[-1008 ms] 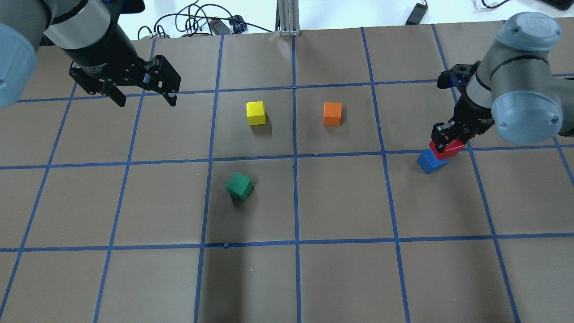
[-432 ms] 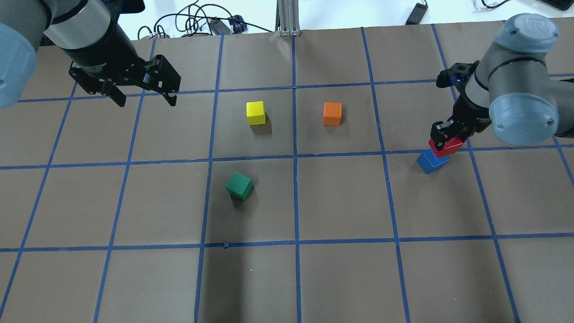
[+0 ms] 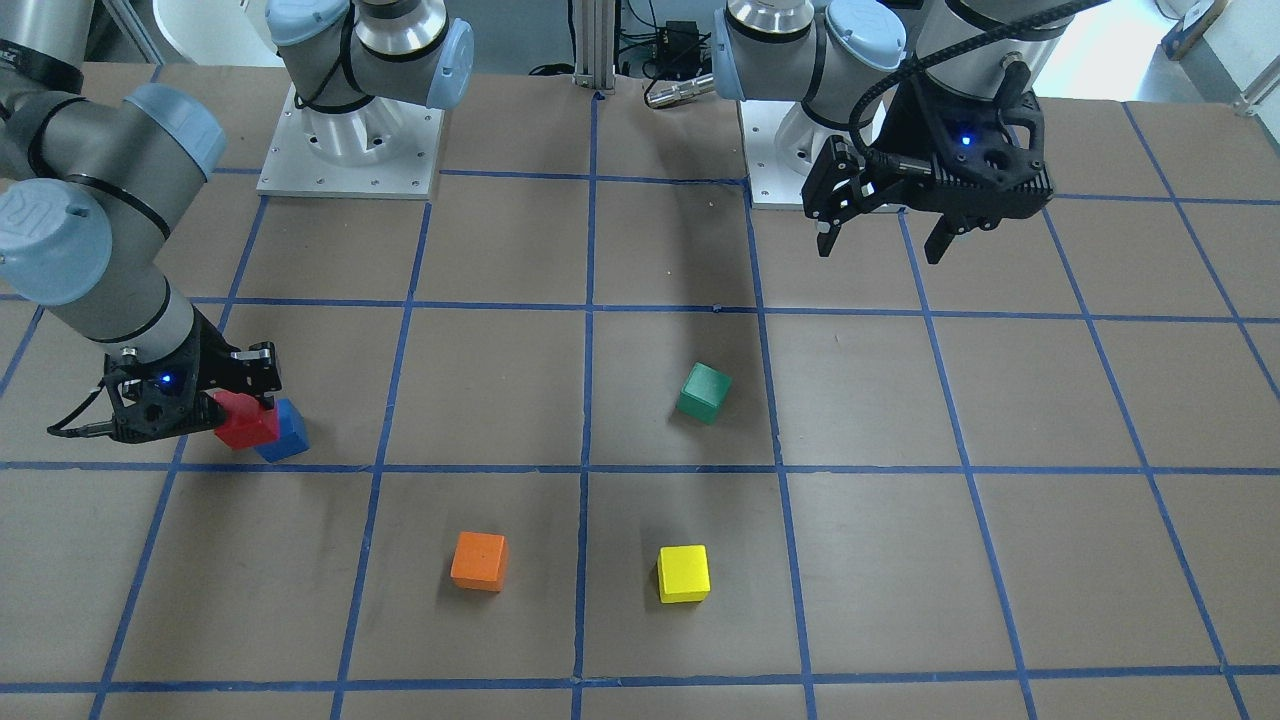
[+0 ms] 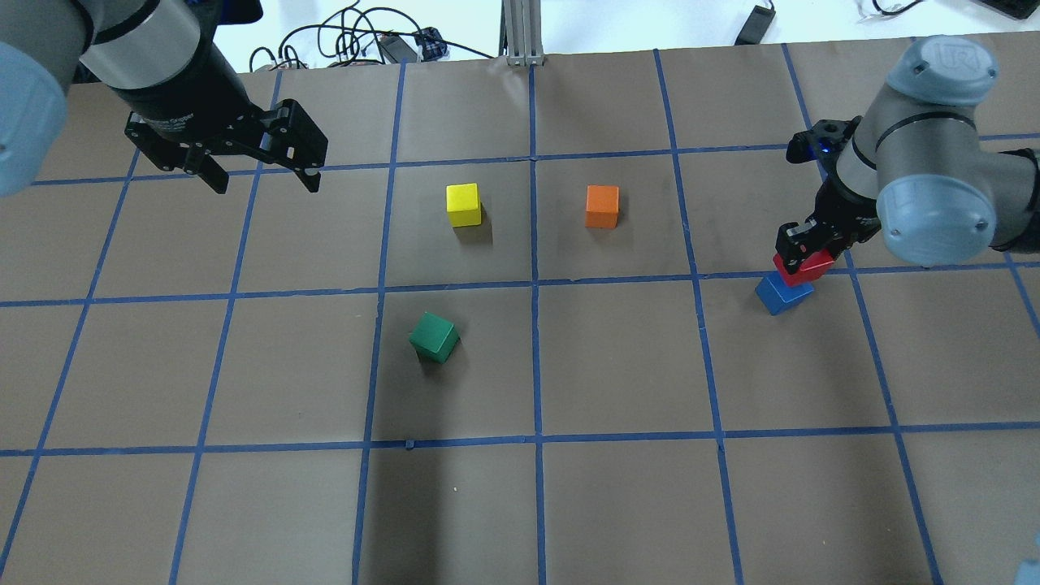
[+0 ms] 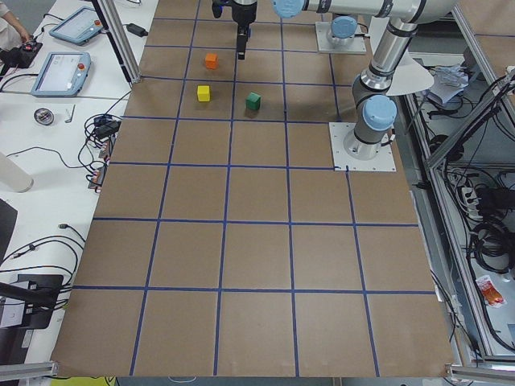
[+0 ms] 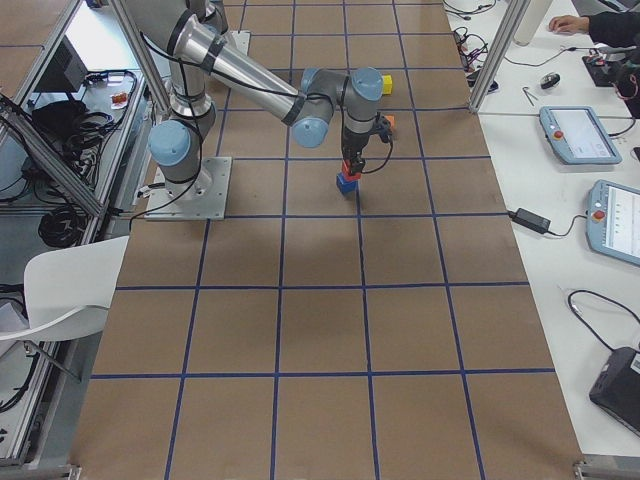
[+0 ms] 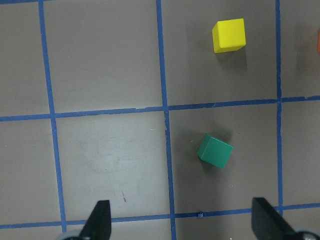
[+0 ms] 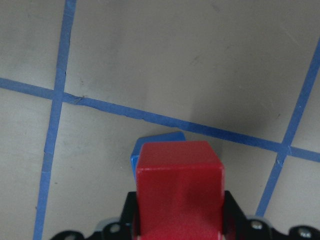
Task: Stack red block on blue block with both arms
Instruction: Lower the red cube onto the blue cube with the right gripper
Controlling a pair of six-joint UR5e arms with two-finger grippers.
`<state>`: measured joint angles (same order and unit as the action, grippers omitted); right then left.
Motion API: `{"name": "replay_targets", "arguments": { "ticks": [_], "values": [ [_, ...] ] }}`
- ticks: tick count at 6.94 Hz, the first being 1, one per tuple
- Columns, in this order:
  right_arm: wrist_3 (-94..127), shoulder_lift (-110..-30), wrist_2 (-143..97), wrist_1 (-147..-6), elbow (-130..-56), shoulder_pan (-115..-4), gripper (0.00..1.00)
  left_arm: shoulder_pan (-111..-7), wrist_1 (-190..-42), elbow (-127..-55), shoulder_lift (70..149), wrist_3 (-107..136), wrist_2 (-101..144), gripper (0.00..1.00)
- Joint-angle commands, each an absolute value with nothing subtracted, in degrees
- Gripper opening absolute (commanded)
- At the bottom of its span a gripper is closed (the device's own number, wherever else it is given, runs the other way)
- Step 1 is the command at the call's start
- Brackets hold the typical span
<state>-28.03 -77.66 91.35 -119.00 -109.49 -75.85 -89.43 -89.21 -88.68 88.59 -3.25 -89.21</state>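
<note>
My right gripper point(image 4: 803, 246) is shut on the red block point(image 4: 806, 267) and holds it right over the blue block point(image 4: 782, 295) at the table's right side. In the right wrist view the red block point(image 8: 180, 192) covers most of the blue block point(image 8: 152, 145). I cannot tell whether the two touch. In the front-facing view the red block point(image 3: 243, 422) sits slightly offset over the blue block point(image 3: 288, 432). My left gripper point(image 4: 264, 180) is open and empty, high over the far left of the table.
A yellow cube point(image 4: 463, 204) and an orange cube point(image 4: 602, 205) stand in the far middle. A green cube point(image 4: 433, 337) lies turned nearer the centre and also shows in the left wrist view point(image 7: 215, 150). Blue tape lines grid the brown table.
My right gripper has moved slightly down with the red block, closer onto the blue block. The left arm has not moved.
</note>
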Motion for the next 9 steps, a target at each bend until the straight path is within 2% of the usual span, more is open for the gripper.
{"name": "replay_targets", "arguments": {
  "ticks": [1,8,9],
  "values": [
    [-27.86,-77.34,91.41,-119.27,-109.60,-75.85,0.00,-89.30,-89.21,-88.68,88.59,-3.25,-89.21,1.00],
    [-28.47,-77.70,91.49,-119.53,-111.88,-75.85,0.00,-88.95,-88.95,-88.68,88.59,-3.60,-89.21,1.00],
    [-28.56,-77.70,91.49,-119.71,-111.88,-75.85,0.58,-89.03,-88.95,-88.68,88.59,-3.52,-89.21,1.00]
  ]
}}
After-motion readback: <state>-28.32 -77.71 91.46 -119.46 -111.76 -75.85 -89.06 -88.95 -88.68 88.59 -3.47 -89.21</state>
